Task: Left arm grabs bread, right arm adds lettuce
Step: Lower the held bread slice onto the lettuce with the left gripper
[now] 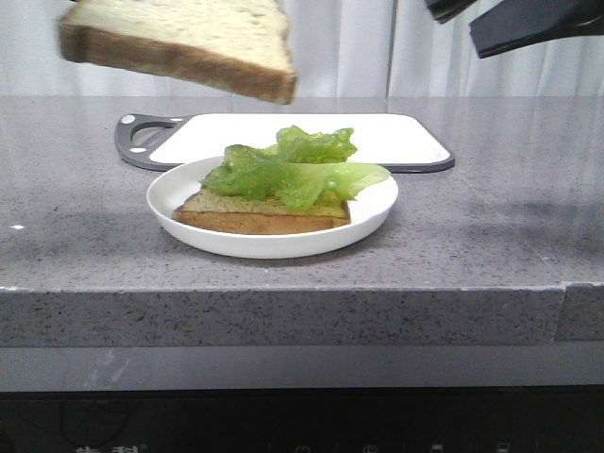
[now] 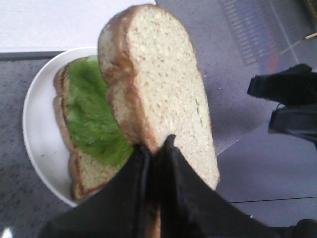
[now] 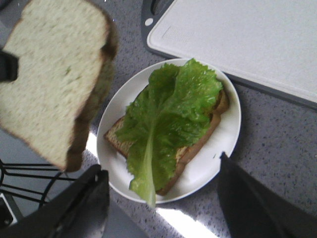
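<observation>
My left gripper (image 2: pixel 154 148) is shut on the crust edge of the thick bread (image 2: pixel 163 84). It holds that bread in the air, above and to the left of the white plate (image 1: pixel 274 247). The bread (image 1: pixel 179 42) hangs tilted at the top left of the front view, where the left gripper is out of frame. The lettuce (image 1: pixel 293 170) lies spread over a thinner slice (image 1: pixel 264 219) on the plate. My right gripper (image 3: pixel 161 166) is open and empty, raised above the plate's near edge. The lettuce (image 3: pixel 168 114) is apart from its fingers.
A white cutting board (image 1: pixel 396 137) with a dark grey rim lies behind the plate on the grey speckled counter. The right arm (image 1: pixel 528 24) hangs high at the right. A black wire rack (image 3: pixel 25 181) shows beside the right gripper. The counter's front edge is close to the plate.
</observation>
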`<state>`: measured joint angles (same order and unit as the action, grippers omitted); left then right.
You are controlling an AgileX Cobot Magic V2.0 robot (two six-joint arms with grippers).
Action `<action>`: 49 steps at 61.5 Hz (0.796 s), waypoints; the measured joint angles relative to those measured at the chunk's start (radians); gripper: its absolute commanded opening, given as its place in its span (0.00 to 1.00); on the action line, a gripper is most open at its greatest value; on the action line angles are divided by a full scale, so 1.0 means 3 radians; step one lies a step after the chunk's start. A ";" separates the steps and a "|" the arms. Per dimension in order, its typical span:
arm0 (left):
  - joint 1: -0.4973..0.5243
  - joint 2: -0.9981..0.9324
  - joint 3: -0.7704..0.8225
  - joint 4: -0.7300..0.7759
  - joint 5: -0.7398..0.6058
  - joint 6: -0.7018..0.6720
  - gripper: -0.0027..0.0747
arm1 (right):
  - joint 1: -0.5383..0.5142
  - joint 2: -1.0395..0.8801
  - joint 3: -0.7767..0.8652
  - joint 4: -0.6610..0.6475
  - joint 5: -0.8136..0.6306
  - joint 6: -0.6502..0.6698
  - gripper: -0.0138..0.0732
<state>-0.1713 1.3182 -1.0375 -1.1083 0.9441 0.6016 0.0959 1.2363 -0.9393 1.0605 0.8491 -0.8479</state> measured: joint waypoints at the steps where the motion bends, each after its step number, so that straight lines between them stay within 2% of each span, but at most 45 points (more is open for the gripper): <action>1: 0.0000 0.0033 0.0000 -0.0051 0.0000 0.0043 0.01 | 0.0000 -0.0030 0.0000 -0.0030 0.0027 0.0005 0.72; 12: 0.0000 0.0436 0.0000 -0.0536 -0.0013 0.0431 0.01 | 0.0000 -0.0162 0.0000 -0.0107 0.0129 0.0020 0.72; 24: 0.0000 0.0805 0.0000 -0.0812 0.0090 0.0745 0.01 | 0.0000 -0.0163 0.0007 -0.0122 0.0129 0.0027 0.72; 44: 0.0000 0.1092 -0.0006 -0.0899 0.0263 0.0818 0.01 | 0.0000 -0.0163 0.0022 -0.0129 0.0123 0.0034 0.72; 49: 0.0000 0.1108 -0.0006 -0.0892 0.0263 0.0818 0.05 | 0.0000 -0.0163 0.0022 -0.0129 0.0123 0.0034 0.72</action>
<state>-0.1713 1.6504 -1.0393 -1.3759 1.0230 0.8469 0.0959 1.1873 -0.9327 1.0217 0.8861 -0.8377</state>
